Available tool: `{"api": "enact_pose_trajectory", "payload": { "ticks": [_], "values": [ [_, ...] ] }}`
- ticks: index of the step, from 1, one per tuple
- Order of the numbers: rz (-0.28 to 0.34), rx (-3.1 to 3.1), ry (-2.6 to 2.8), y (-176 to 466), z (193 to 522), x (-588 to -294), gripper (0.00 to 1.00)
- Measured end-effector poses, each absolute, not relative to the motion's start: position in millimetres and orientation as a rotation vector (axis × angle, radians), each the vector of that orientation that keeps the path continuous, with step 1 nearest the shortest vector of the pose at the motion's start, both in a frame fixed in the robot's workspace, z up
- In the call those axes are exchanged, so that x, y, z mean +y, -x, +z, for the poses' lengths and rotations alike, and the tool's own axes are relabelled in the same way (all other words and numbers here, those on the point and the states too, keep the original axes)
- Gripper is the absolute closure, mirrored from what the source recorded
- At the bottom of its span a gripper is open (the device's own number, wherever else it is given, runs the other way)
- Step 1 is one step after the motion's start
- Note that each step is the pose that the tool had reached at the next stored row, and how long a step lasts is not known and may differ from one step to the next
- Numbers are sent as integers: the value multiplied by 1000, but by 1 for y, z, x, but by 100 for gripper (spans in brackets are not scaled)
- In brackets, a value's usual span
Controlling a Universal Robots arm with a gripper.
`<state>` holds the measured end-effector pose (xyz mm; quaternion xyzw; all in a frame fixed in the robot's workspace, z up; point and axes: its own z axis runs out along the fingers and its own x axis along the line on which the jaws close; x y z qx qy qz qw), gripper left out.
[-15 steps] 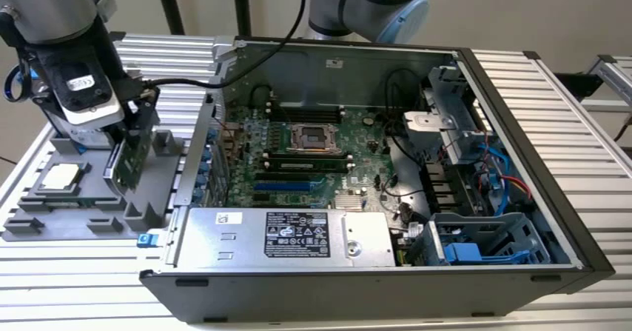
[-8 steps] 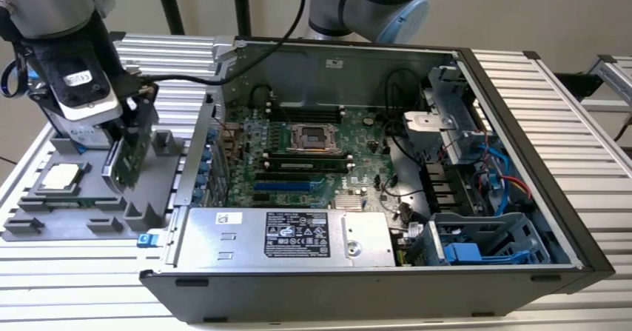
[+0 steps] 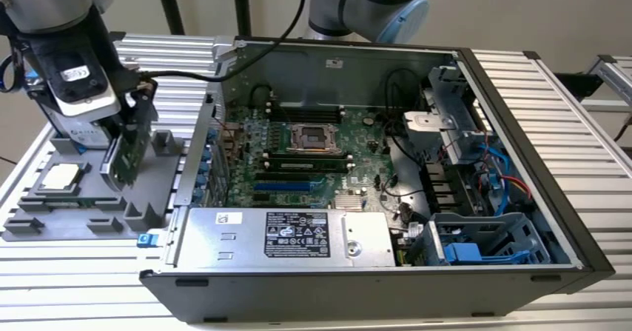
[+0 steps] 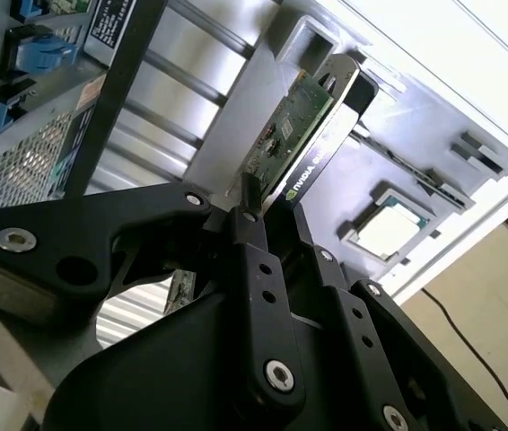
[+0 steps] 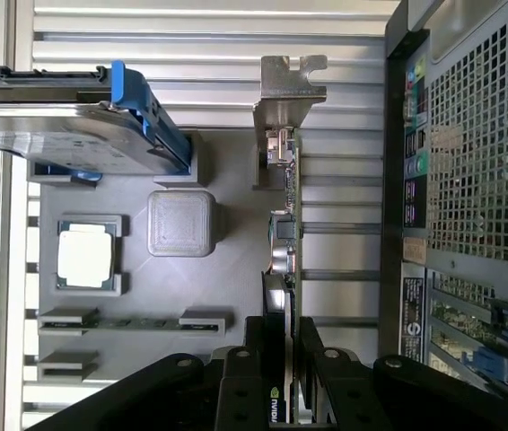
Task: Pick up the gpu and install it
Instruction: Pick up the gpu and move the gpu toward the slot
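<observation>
Gripper (image 5: 281,334) clamps the gpu (image 5: 287,193), upright at the grey tray (image 3: 61,216) on the exterior view's left, near the open case (image 3: 326,79); cpu (image 3: 59,175) sits in the tray

The case wall (image 3: 203,147) stands between the gpu (image 3: 126,152) and the motherboard (image 3: 368,140), which lies open above.

You are seeing the gpu (image 4: 292,126) showing a green board, a black shroud and a silver bracket, in the black gripper (image 5: 283,332). The parts tray (image 3: 59,216) is showing plain grey, its CPU chip (image 3: 61,175) silver. The hard drive (image 5: 65,135) is wearing blue clips on silver. The computer case (image 3: 558,227) is showing black around a green motherboard (image 3: 371,172). The table (image 3: 553,101) is showing ribbed silver.
</observation>
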<state>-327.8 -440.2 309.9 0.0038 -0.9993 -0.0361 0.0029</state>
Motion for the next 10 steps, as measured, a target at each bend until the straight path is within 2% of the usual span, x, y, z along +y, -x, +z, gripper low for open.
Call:
{"api": "enact_pose_trajectory", "payload": {
  "ticks": [10],
  "values": [
    [-113, -3134, -12, 328, 315, -440, 100]
  ]
}}
